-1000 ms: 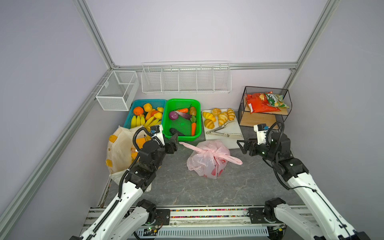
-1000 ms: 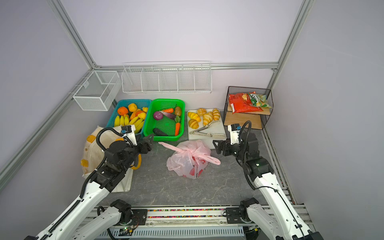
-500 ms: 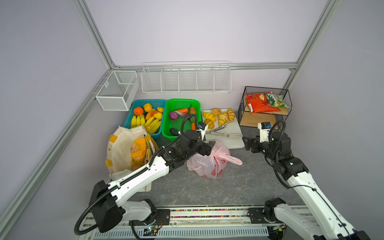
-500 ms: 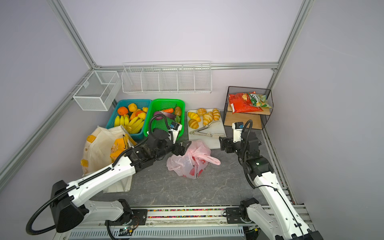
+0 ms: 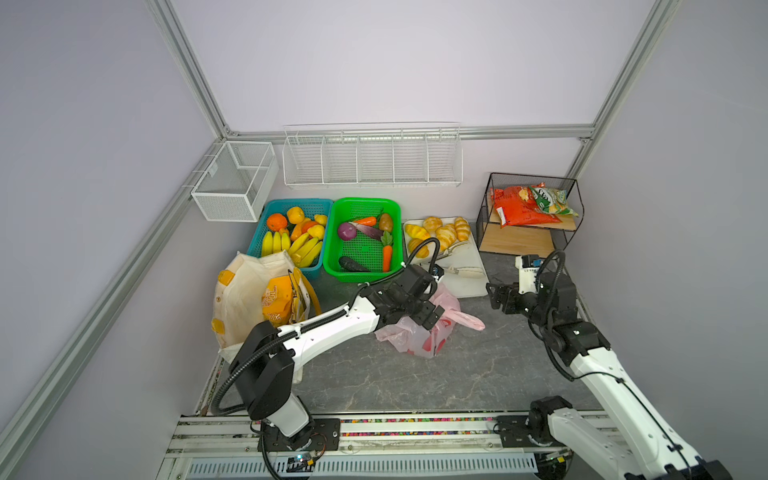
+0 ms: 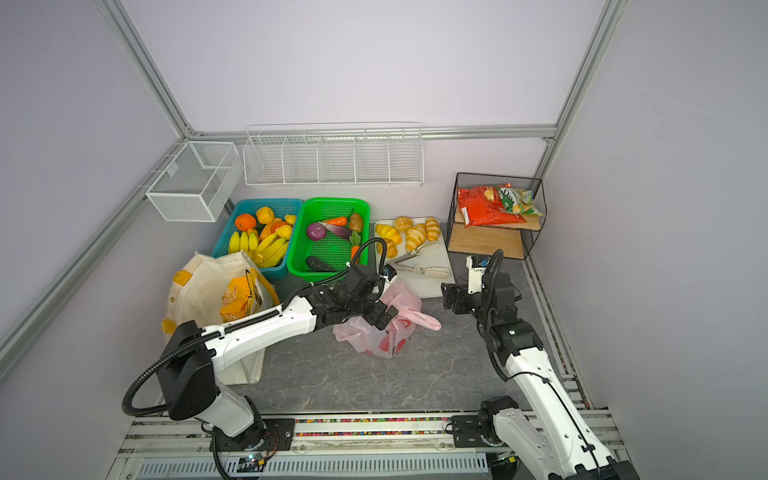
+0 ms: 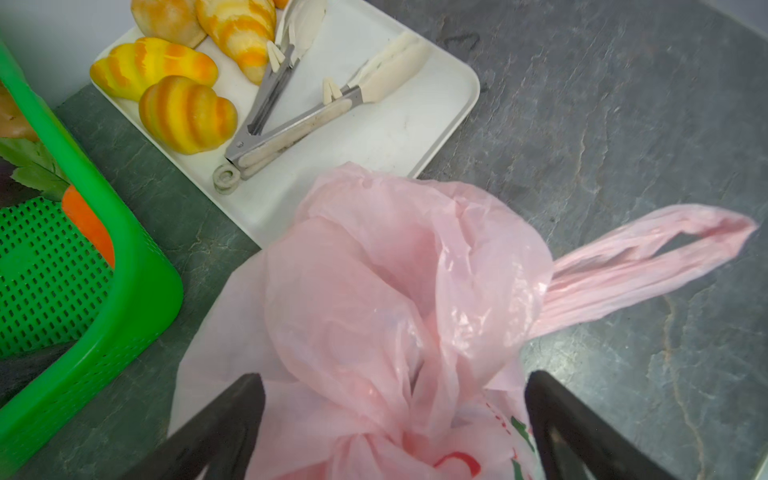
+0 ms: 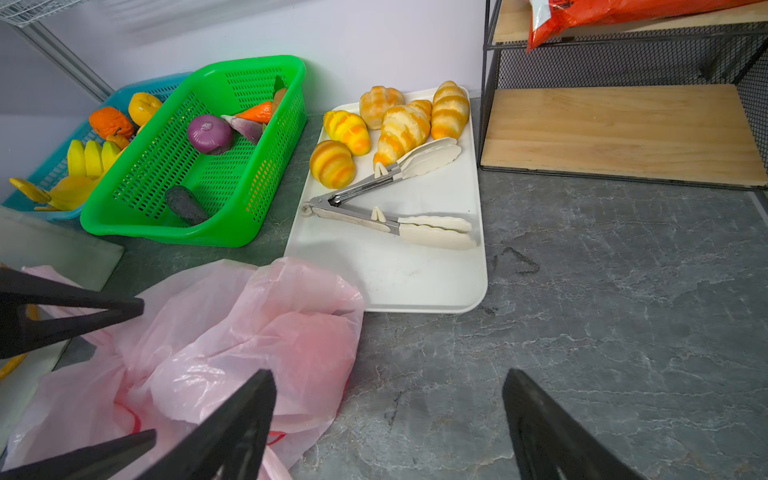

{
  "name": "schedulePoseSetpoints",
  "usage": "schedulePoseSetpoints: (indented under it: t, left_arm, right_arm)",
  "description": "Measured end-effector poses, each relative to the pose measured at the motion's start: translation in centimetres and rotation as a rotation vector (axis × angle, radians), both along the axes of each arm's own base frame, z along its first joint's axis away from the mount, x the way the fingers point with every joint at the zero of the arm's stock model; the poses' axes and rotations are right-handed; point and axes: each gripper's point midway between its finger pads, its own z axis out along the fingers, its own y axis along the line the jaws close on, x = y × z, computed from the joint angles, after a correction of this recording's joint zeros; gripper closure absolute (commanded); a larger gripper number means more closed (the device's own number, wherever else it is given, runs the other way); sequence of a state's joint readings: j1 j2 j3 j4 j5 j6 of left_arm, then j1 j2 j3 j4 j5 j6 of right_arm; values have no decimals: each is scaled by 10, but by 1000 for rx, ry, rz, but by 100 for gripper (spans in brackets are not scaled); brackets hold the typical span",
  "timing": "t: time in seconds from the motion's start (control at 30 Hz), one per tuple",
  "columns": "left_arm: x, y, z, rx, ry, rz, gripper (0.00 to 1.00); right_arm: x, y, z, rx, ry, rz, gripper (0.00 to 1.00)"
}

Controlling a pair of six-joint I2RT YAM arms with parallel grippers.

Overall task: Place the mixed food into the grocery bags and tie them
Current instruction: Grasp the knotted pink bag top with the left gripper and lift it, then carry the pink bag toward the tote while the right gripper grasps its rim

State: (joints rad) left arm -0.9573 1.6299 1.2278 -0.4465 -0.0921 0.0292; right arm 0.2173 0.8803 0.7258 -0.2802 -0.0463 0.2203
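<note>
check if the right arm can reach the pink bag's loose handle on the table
Probably yes: the loose handle lies on the table, pointing toward the open right fingers, nothing between. The left fingers straddle the pink bag's gathered top.

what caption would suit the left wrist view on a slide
Open left pincer straddling the gathered top of the pink plastic bag, with the white tray of croissants and tongs nearby

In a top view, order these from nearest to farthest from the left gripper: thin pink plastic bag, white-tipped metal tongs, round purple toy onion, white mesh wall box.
From the left gripper:
1. Pink plastic bag, directly beneath it.
2. Metal tongs, on the white tray just behind.
3. Purple onion, in the green basket, back left.
4. White mesh box, on the left wall.
</note>
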Motion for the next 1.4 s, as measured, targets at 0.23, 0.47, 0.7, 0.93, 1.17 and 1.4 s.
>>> schedulePoseSetpoints:
  t: [0.23,0.47,0.7,0.93,1.17,1.4]
  left_arm:
    - [1,0,-40,163,12,-13,29]
    - [4,3,-49,193,17,11,71]
    - [2,4,-27,139,13,32,100]
    - [-3,20,49,-20,-80,91,100]
    - [-2,78,155,-237,-233,241,100]
    - [14,211,275,-347,-453,629,100]
  right_arm:
    - [2,6,-5,15,14,25,11]
    - [2,9,-10,22,29,39,11]
    - [1,9,-10,24,30,43,11]
    - [-2,6,-1,22,1,30,11]
    - [-9,-2,29,30,-85,-7,6]
    - [-24,61,42,106,-65,209,4]
